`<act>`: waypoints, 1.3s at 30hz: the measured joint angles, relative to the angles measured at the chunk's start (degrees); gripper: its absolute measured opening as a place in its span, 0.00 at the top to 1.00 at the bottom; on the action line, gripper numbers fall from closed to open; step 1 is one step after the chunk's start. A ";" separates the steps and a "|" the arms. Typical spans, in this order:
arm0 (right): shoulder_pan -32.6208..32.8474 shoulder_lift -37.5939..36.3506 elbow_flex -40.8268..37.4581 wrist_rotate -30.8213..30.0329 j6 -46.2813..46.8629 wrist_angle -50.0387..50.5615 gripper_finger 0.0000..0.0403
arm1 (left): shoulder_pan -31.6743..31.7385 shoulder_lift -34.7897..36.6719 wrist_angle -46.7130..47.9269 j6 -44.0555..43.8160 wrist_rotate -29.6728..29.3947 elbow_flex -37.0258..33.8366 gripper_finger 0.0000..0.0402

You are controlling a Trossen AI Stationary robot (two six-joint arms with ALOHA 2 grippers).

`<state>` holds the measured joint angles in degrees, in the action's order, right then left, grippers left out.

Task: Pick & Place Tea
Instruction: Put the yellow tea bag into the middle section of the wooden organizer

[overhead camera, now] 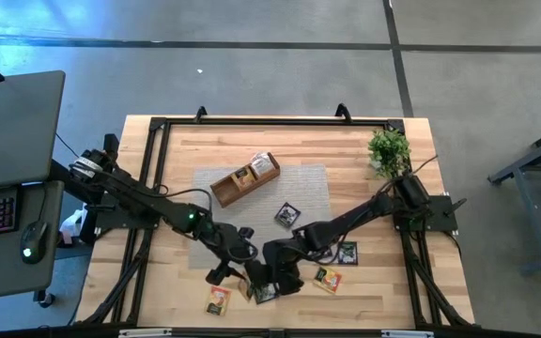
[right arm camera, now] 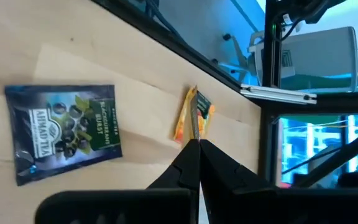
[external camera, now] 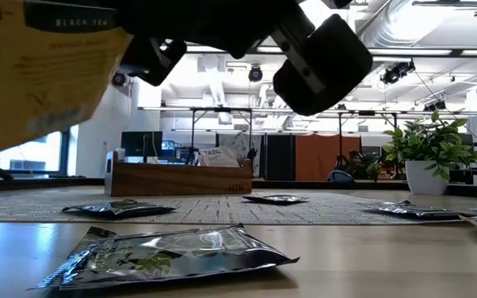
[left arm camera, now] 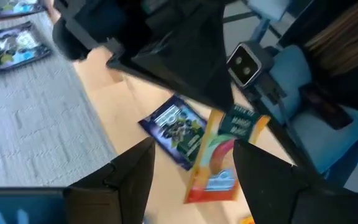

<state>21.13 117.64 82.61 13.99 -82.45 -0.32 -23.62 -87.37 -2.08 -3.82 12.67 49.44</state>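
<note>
My right gripper is shut on a yellow-red tea sachet, which it holds up near the table's front edge. The low view shows this sachet in the air at the upper left. My left gripper is open, its fingers standing on either side of the same sachet; I see no touch. A dark blue sachet lies flat on the wood below. More sachets lie flat nearby: one yellow-red, another yellow-red, one dark. My right gripper pinches one end of the yellow-red sachet between its two fingertips. The sachet sticks out past the tips, edge-on to the wrist view. It is lifted clear of the table and hangs tilted.
The brown wooden tray, with sachets in it, stands on the grey mat toward the far side. A dark sachet lies on the mat. A potted plant stands at the far right. A silvery dark sachet lies close to the front edge.
</note>
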 joint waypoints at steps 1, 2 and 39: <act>0.25 0.00 0.00 -0.96 -0.52 -0.02 1.00 | 0.00 0.02 -0.22 -0.65 0.30 0.00 0.46; 0.48 0.00 0.00 -2.16 -0.89 -0.19 1.00 | 0.00 0.02 -0.25 -1.11 0.40 0.01 0.46; 2.36 0.00 0.00 -21.16 -15.24 -2.76 1.00 | 0.04 0.06 5.47 -1.48 2.24 -0.01 0.84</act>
<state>23.49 117.64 82.61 -7.17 -97.68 -3.08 -23.57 -87.31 3.40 -5.30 14.91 49.43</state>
